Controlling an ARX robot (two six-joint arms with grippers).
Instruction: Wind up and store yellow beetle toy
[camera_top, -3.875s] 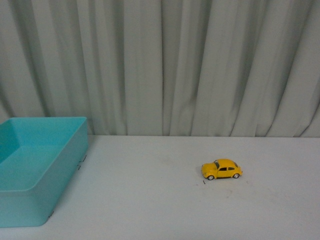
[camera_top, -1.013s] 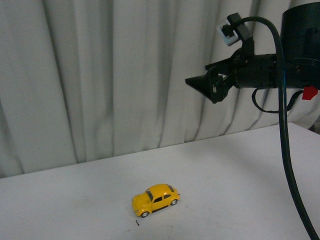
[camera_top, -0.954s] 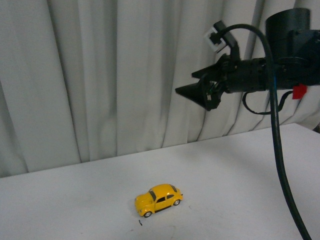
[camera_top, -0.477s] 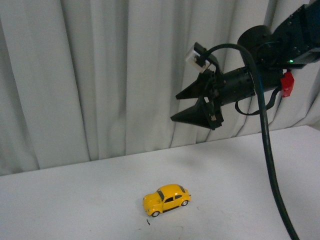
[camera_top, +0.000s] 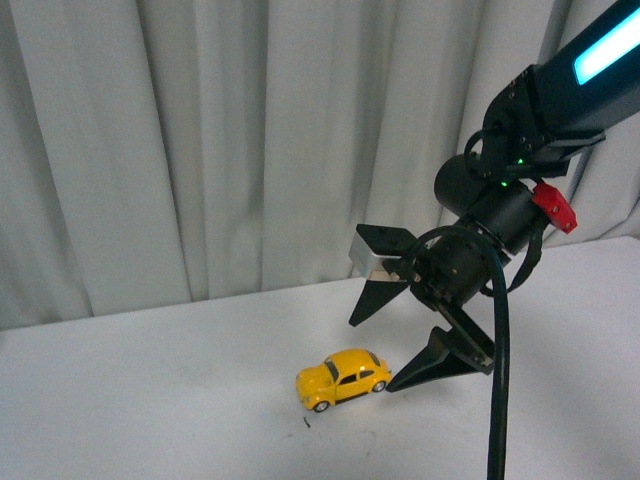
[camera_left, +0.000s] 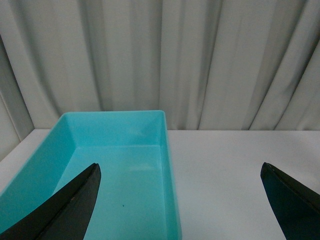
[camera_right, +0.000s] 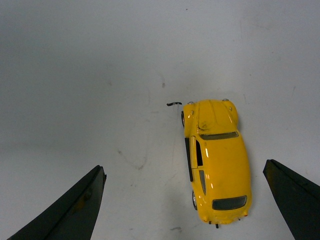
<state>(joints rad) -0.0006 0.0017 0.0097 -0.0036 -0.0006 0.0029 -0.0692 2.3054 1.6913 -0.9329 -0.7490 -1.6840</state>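
The white table (camera_top: 150, 400) carries the teal bin (camera_left: 120, 165), which shows only below the left gripper (camera_left: 180, 166), whose jaws stand wide apart and hold nothing. The right gripper (camera_top: 371, 355) hangs low over the table, jaws spread wide and empty. The yellow toy car (camera_top: 343, 378) stands on its wheels between them, nearer one finger than the other, so I judge the step in hand to be the approach for the first grasp. For the next move I would centre the jaws across the car's sides, lower, and close on the body, ready to wind it.
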